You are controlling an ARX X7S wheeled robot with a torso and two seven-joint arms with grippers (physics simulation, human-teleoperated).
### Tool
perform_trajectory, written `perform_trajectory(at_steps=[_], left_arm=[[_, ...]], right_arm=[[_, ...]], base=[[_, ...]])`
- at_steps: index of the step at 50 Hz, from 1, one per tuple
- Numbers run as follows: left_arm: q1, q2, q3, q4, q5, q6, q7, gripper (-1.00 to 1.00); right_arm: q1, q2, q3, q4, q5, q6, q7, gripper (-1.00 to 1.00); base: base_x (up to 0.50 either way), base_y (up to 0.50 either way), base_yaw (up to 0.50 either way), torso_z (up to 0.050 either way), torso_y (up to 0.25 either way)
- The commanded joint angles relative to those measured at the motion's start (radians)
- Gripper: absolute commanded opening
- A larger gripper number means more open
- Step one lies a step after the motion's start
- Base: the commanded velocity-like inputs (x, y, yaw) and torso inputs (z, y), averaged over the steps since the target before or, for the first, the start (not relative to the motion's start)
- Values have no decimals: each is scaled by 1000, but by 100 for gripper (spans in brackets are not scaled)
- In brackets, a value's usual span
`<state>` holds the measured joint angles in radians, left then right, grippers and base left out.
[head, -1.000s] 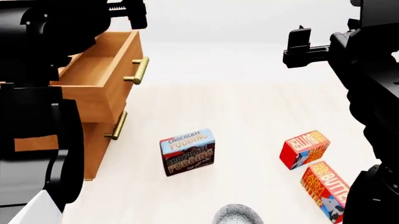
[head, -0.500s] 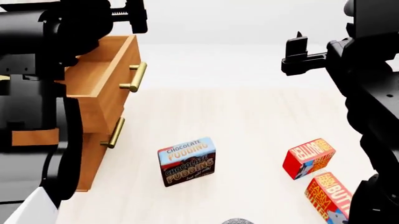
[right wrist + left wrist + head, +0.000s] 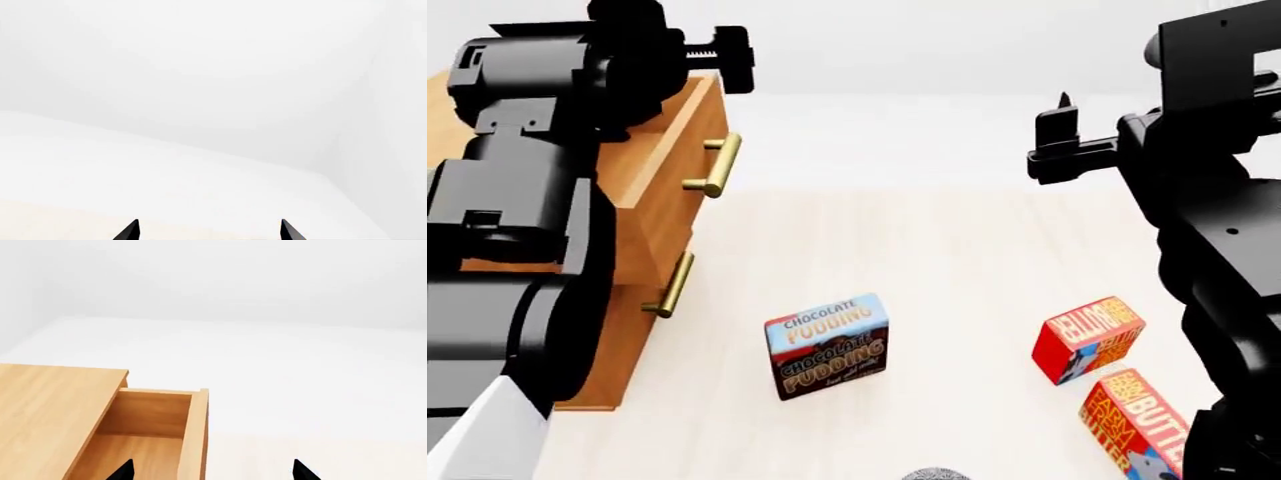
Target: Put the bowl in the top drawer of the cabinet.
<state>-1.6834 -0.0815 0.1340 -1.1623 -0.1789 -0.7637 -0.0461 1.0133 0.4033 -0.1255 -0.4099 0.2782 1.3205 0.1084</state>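
Only a grey speckled sliver of the bowl [image 3: 936, 474] shows, at the bottom edge of the head view. The cabinet [image 3: 625, 345] stands at the left, and its top drawer [image 3: 667, 205] is pulled out, brass handle facing the floor's middle. My left arm covers most of the drawer's inside. The left gripper [image 3: 729, 52] hangs open above the drawer's front corner. In the left wrist view the drawer's wooden inside [image 3: 143, 437] lies below the open left gripper [image 3: 212, 472]. My right gripper [image 3: 1054, 130] is raised at the right, open and empty [image 3: 210, 232].
A chocolate pudding box [image 3: 827, 345] stands on the pale floor between the bowl and the cabinet. Two red-and-orange butter boxes [image 3: 1086, 338] [image 3: 1134, 420] lie at the right. The lower drawer [image 3: 671, 285] is closed.
The head view tilted up, so the bowl slid almost out of frame at the bottom. My left arm has shifted and now covers more of the open drawer.
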Motion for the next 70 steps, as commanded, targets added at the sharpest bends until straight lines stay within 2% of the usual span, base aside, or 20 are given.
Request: perform_trajectory(at_steps=[1,10,40,55,70], left_arm=[[-26,18,-15,-145,34,66,-13,100],[6,35,-25,-146,95,53,-16,100],[39,39,-112,-146,158,35,-23,100],[60,53,-103,-146,168,38,15,100],[62,57,-151,-146,142,17,69,100]], right_arm=[[-22,4,2,16,3,-30,-4,100],[-49,5,23,32,11,-56,-11,100],[-92,2,51,65,26,-110,-19,100],[-112,5,64,64,38,-123,-27,100],[-131,10,72,74,44,-147,-33,100]], base=[[0,0,0,0,0],[0,0,0,0,0],[0,0,0,0,0],[0,0,0,0,0],[0,0,0,0,0]])
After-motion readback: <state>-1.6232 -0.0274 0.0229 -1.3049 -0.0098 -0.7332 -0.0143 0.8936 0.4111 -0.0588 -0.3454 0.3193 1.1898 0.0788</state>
